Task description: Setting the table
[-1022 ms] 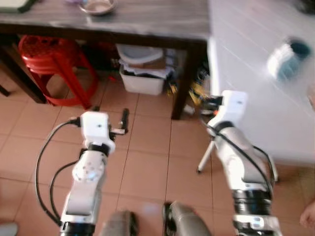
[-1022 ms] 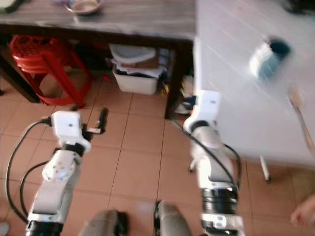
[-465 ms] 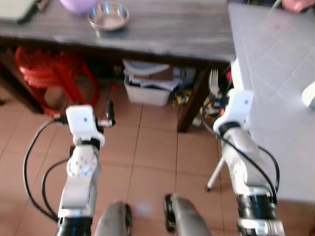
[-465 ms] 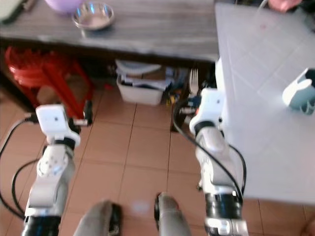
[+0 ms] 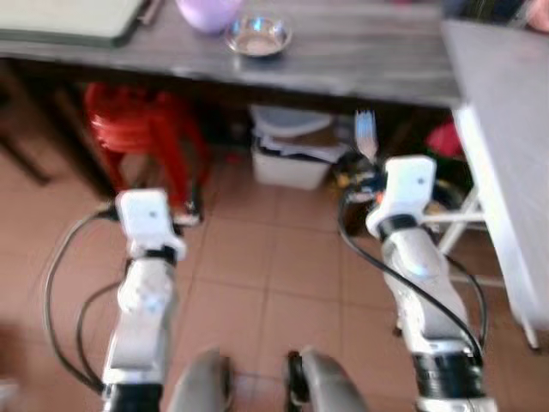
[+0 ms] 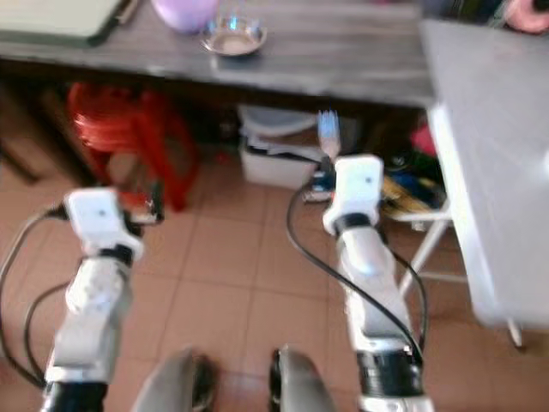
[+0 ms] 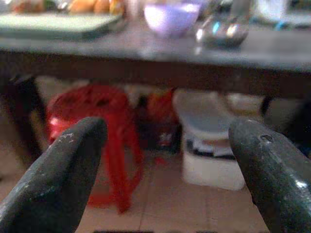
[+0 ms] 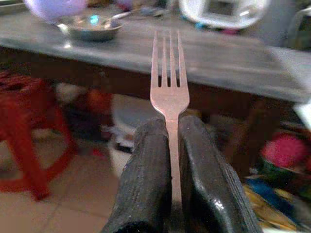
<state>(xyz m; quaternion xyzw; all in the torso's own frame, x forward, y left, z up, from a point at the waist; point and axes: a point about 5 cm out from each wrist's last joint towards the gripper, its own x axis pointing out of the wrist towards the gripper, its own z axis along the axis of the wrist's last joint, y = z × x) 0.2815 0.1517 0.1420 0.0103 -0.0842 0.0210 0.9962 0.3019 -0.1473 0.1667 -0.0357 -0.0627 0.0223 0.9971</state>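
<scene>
Right gripper point(image 8: 170, 145) pinches the handle of a fork point(image 8: 166, 77) between its two black fingers, tines pointing up and away, toward a dark wooden table point(image 5: 360, 51) that runs across the top of the frame. Left gripper point(image 7: 165, 160) hangs empty, fingers spread wide, low over the tiled floor point(image 5: 283, 275) at centre left. On the table's upper middle sits a small metal bowl point(image 5: 258, 34) just beside a purple bowl point(image 5: 206, 12), with a green tray point(image 5: 69, 19) at upper left. Beneath the table stand red stools point(image 5: 141, 129) and a white bin point(image 5: 296, 159). A pale table point(image 5: 506, 137) fills the right edge.
</scene>
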